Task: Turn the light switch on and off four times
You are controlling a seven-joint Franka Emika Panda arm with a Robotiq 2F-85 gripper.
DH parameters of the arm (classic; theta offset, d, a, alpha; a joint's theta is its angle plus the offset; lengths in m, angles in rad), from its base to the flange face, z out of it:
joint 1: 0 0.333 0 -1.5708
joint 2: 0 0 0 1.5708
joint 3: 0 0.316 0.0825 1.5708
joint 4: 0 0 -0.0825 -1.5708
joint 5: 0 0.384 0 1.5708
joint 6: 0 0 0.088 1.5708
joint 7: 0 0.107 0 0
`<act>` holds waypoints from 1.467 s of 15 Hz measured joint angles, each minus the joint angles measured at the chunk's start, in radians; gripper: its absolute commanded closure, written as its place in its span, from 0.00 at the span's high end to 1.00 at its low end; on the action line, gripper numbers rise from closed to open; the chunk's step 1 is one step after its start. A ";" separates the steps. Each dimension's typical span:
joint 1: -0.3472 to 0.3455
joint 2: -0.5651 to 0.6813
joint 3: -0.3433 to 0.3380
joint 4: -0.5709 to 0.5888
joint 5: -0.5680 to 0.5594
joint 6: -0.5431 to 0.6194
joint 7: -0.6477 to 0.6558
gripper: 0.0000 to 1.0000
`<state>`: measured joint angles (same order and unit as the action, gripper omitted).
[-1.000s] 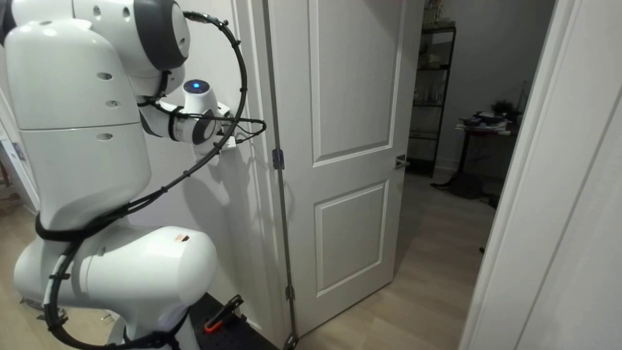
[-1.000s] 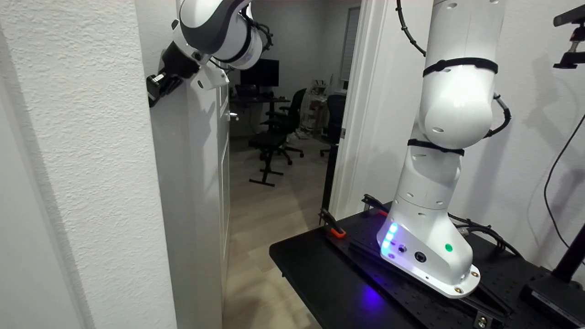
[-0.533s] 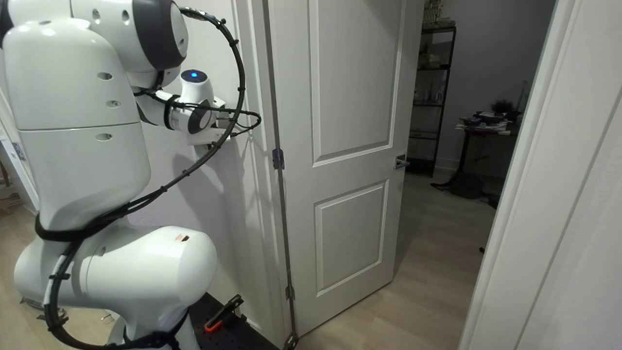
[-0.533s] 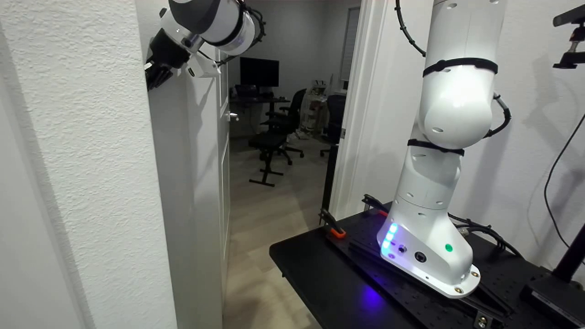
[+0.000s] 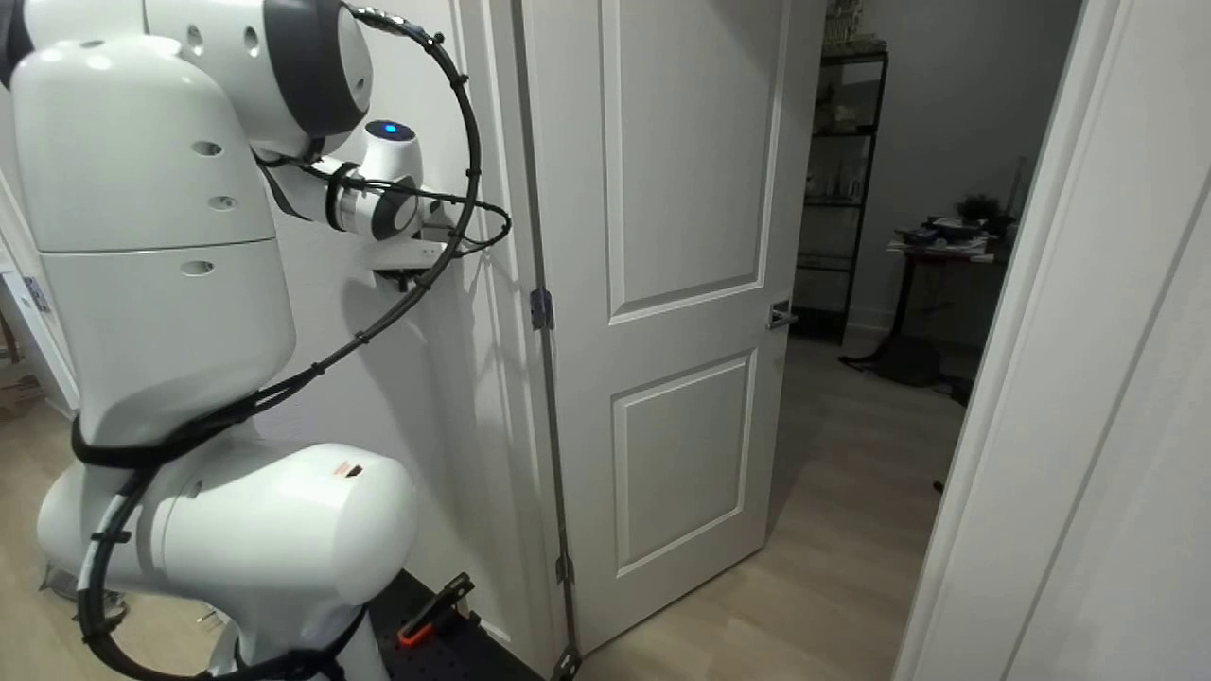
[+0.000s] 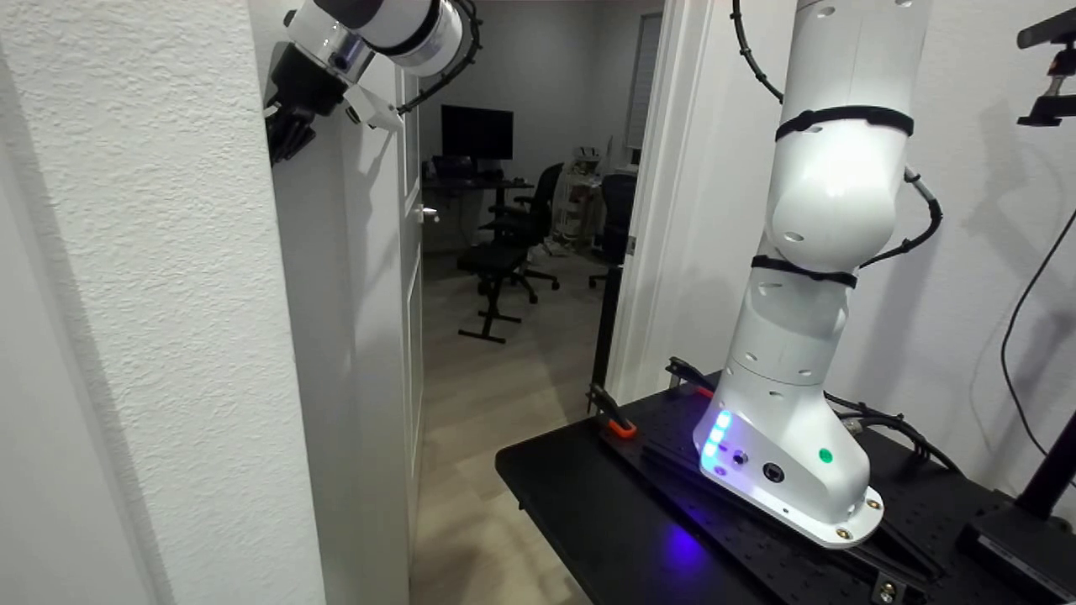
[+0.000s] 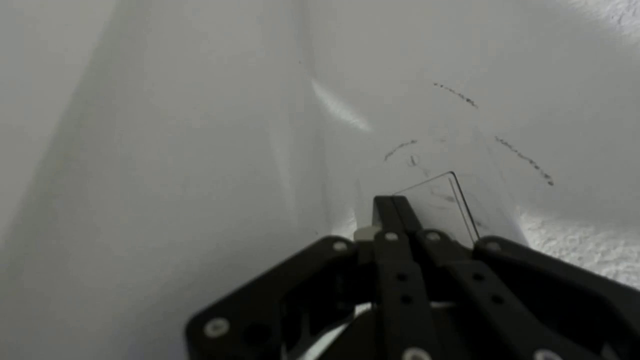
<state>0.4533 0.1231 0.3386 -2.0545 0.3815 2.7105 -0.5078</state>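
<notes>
The white light switch [image 7: 445,200] shows in the wrist view as a rocker with a dark outlined corner, set in a white wall plate [image 7: 475,160] with a small screw. My gripper [image 7: 392,197] is shut with its black fingertips together and nothing between them. The tips overlap the left edge of the rocker; I cannot tell whether they touch it. The fingers hide the lower part of the switch. In an exterior view the black gripper [image 6: 286,139] is close to the wall, partly hidden behind a wall corner. The switch is hidden in both exterior views.
A white door [image 5: 681,331] stands open beside the arm. A textured wall corner [image 6: 168,252] stands in front of the gripper. The arm's base is on a black table [image 6: 555,496] with orange-and-black clamps [image 6: 620,428]. A loose black cable [image 5: 473,142] loops along the arm.
The wrist and gripper have moved upward along the wall over the last second. In an exterior view the gripper has also shifted slightly left, further behind the wall corner. The door has not moved.
</notes>
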 measured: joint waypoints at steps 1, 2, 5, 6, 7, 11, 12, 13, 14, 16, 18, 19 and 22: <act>-0.018 0.002 0.017 0.004 0.000 -0.009 0.000 0.00; -0.032 0.004 0.031 0.006 0.000 -0.011 0.000 0.00; -0.061 0.006 0.060 0.006 0.000 -0.011 -0.009 0.00; -0.069 0.008 0.068 0.007 0.002 -0.011 -0.016 0.00; -0.075 0.009 0.074 0.008 0.004 -0.011 -0.021 0.00; -0.097 0.015 0.097 0.010 0.019 -0.011 -0.059 0.00; -0.099 0.016 0.099 0.011 0.022 -0.011 -0.067 0.00; -0.101 0.017 0.101 0.011 0.026 -0.010 -0.075 0.00; -0.104 0.017 0.104 0.011 0.028 -0.009 -0.079 0.00; -0.108 0.019 0.110 0.011 0.028 -0.008 -0.084 0.00; -0.113 0.021 0.116 0.010 0.038 -0.003 -0.105 0.00; -0.117 0.022 0.120 0.008 0.046 0.002 -0.123 0.00; -0.119 0.026 0.126 0.006 0.063 0.017 -0.168 0.00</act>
<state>0.3341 0.1496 0.4645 -2.0490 0.4450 2.7277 -0.6761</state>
